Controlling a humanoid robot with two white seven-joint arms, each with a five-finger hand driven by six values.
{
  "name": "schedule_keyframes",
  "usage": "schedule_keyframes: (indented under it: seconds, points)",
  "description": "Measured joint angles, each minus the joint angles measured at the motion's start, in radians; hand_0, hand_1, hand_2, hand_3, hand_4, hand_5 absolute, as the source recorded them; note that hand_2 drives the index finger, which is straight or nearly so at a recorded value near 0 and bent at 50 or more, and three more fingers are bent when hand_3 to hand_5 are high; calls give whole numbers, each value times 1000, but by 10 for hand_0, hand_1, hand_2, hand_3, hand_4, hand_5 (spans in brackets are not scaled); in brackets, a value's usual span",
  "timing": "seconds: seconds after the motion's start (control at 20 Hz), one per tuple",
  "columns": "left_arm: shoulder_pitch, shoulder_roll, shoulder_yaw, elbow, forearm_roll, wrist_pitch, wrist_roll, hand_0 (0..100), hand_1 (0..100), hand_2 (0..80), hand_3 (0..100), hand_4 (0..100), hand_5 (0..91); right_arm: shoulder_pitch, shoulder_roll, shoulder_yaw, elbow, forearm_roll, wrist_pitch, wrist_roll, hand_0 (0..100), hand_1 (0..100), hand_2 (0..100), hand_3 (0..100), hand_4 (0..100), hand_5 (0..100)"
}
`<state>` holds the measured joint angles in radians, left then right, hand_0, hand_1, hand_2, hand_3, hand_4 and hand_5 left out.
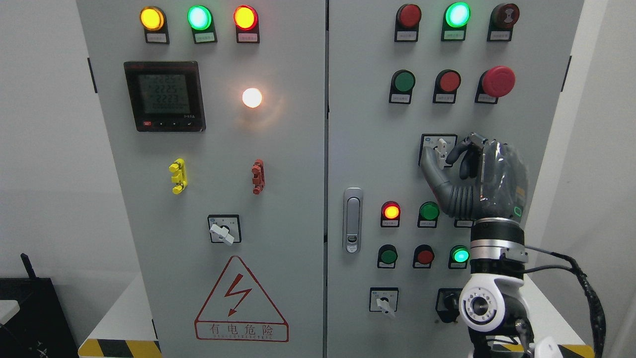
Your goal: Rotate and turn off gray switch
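Head view: right hand (484, 174) thumb and forefinger pinching gray switch (440, 147) at its 10 o'clock; knob looks rigid, small, likely slippery.

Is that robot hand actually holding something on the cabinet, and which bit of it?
Yes: the right hand pinches the gray switch by its small knob handle, thumb on the left, fingers on the right.

The gray cabinet (278, 199) stands upright. A white surface shows at lower left and lower right of the cabinet. A yellow-and-black hazard stripe (119, 348) runs along the white surface's front edge. The cabinet base is out of view below the picture's edge.
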<state>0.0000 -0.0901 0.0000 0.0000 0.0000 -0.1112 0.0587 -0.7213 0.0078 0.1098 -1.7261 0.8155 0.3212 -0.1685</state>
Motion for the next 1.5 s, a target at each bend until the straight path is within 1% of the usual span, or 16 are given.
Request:
schedule_keyframes:
  seconds: [0.6,0.8,1.0,1.1,1.2,1.3,1.35,1.4,1.45,1.5]
  points:
    - [0,0,0,0,0,0,-1,120,389,0,0,0,0,40,-5,-4,-44,-2,-2,-1,246,421,705,1000,1000,1000]
    - [0,0,0,0,0,0,-1,120,389,0,0,0,0,54,-18,-6,-74,-2,-5,-4,246,412,707,1000,1000,1000]
    - [0,0,0,0,0,0,-2,120,389,0,0,0,0,73,-33,-8,-112,-4,-29,-24,253,360,700,1000,1000,1000]
    - [0,0,0,0,0,0,-3,120,389,0,0,0,0,87,-43,-9,-134,-4,-38,-30,272,322,674,1000,1000,1000]
    - [0,0,0,0,0,0,-4,120,389,0,0,0,0,106,-56,-9,-158,-5,-71,-36,282,297,643,1000,1000,1000]
    - [0,0,0,0,0,0,-4,120,389,0,0,0,0,131,-71,-10,-182,-5,-128,-47,290,284,617,1000,1000,995]
    - [0,0,0,0,0,0,-4,120,389,0,0,0,0,145,-78,-10,-195,-6,-159,-50,293,280,595,1000,999,971]
    - [0,0,0,0,0,0,-4,120,389,0,0,0,0,159,-85,-10,-206,-6,-188,-53,302,272,561,961,919,919]
    - [0,0,0,0,0,0,-3,120,389,0,0,0,0,173,-93,-10,-217,-6,-218,-54,306,269,539,905,864,884]
    - [0,0,0,0,0,0,-2,120,389,0,0,0,0,186,-100,-11,-227,-6,-244,-56,309,266,509,822,776,828]
